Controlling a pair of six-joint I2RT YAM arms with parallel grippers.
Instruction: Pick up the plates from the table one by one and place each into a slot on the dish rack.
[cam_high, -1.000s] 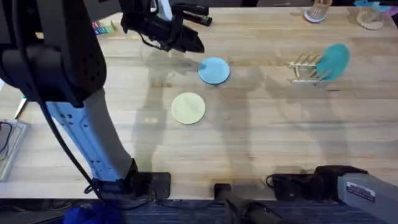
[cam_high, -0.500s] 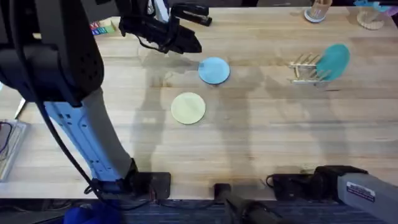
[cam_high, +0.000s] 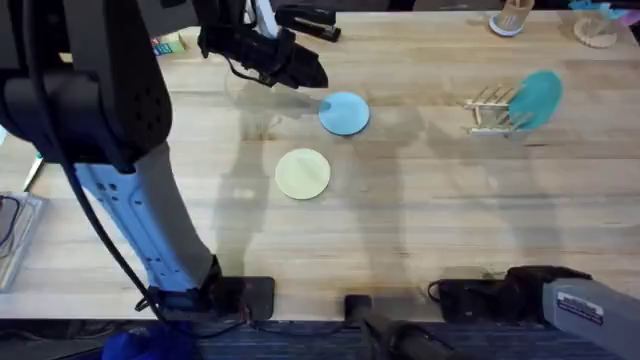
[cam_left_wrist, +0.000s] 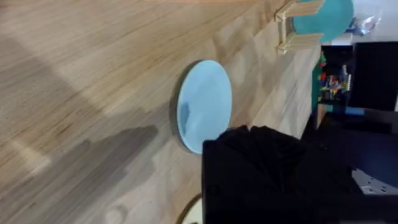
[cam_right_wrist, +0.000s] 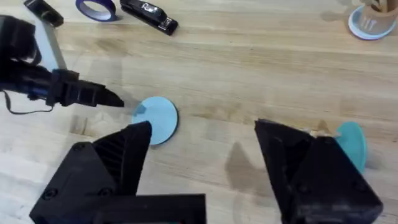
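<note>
Plates: the blue plate and the cream plate lie flat on the desk, unmoved. Over the last second the left end effector has only drifted slightly beside the blue plate; its fingers are shut. The right end effector is spread wide. The rack holds one teal plate, upright; both desk plates remain to be loaded.

Light blue plate, cream plate, teal plate.
</note>
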